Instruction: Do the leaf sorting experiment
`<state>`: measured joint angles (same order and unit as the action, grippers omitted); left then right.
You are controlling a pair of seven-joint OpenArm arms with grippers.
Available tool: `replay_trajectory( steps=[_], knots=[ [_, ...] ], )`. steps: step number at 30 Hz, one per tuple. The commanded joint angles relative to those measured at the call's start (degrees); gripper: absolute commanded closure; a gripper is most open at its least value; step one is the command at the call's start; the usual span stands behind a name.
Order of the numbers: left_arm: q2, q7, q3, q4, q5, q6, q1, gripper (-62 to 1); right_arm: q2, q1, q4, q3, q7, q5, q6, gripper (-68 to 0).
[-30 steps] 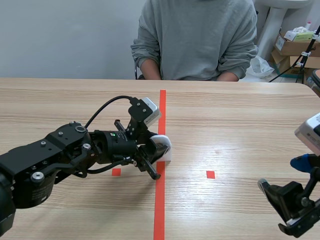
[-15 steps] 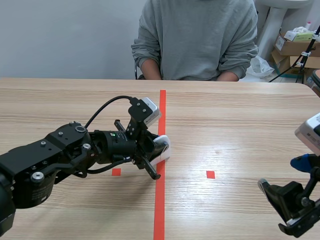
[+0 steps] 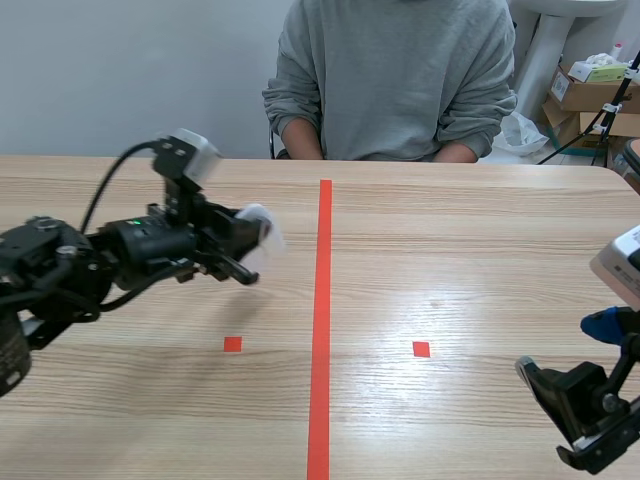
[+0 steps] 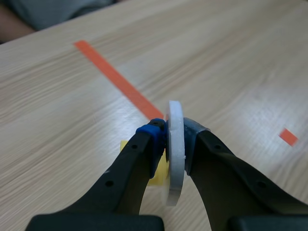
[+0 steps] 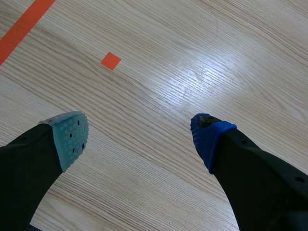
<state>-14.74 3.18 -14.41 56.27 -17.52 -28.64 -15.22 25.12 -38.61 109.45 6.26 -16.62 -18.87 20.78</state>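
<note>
My left gripper (image 4: 174, 135) pinches the white disc (image 4: 174, 185) edge-on; a tilt could slip it; right gripper (image 5: 139, 132) gapes empty.

Scene view: from between the arms, facing 12 o'clock across the table (image 3: 480, 250) to a seated person (image 3: 390, 80); wide and far.
Left wrist view: tight behind the left gripper (image 4: 174, 137) clamping a white disc (image 4: 175, 163), angled down.
Right wrist view: close over wood past the right gripper (image 5: 139, 132), fingers spread.
Shared: all three catch the orange-red tape line (image 3: 321, 330).
</note>
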Motion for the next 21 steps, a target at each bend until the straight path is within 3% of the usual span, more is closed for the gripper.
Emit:
replay_trajectory(
  steps=[1,7,11,21],
  knots=[
    [-0.6,-0.7,3.3,0.0,-1.7,0.3,0.1,-4.8,0.6,0.4,0.7,0.5,0.9,-0.4,0.0,-44.1],
    [-2.6,-0.8,13.6,-3.1,-2.4,5.9,-0.8,-4.8,0.6,0.4,0.7,0.5,0.9,-0.4,0.0,-44.1],
    [-5.1,-2.8,14.1,-10.4,-2.4,10.2,-4.3,-4.8,0.6,0.4,0.7,0.5,0.9,-0.4,0.0,-44.1],
    [-6.9,-7.1,14.1,-26.7,-1.5,15.1,-14.1,-4.8,0.6,0.4,0.7,0.5,1.1,-0.4,0.0,-44.1]
  ],
)
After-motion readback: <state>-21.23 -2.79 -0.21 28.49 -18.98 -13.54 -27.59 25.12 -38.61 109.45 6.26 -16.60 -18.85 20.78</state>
